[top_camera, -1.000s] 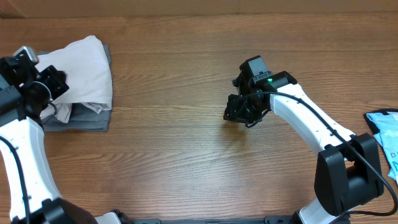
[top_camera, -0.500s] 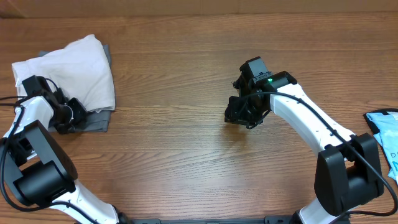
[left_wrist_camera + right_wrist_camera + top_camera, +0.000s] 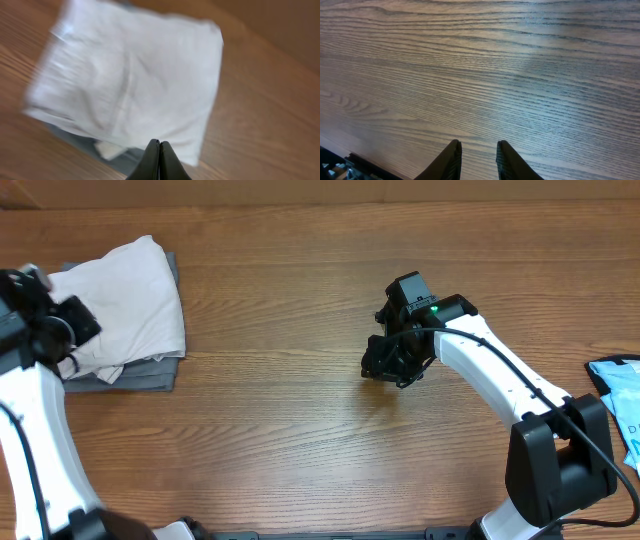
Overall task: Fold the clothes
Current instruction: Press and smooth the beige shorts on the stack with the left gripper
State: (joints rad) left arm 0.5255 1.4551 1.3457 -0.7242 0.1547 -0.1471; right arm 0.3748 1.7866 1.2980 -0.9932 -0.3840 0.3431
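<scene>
cream shorts (image 3: pixel 125 295): folded into a rough square, lying on a grey garment (image 3: pixel 140 375) at the far left of the table (image 3: pixel 300 430)
handling: light, soft cotton that looks limp and likely to sag or unfold if lifted by one corner – best pinched at a folded edge through all layers, clear of the grey cloth
left gripper (image 3: pixel 159 150): jaws pressed together, empty, hanging above the near edge of the shorts
right gripper (image 3: pixel 477 155): jaws part-way open, holding nothing, over bare wood mid-table
light-blue printed item (image 3: pixel 620 395): at the right edge, well apart
since half a second ago: the left arm has swung up and leftward off the stack's near corner – shorts and right arm unchanged
</scene>
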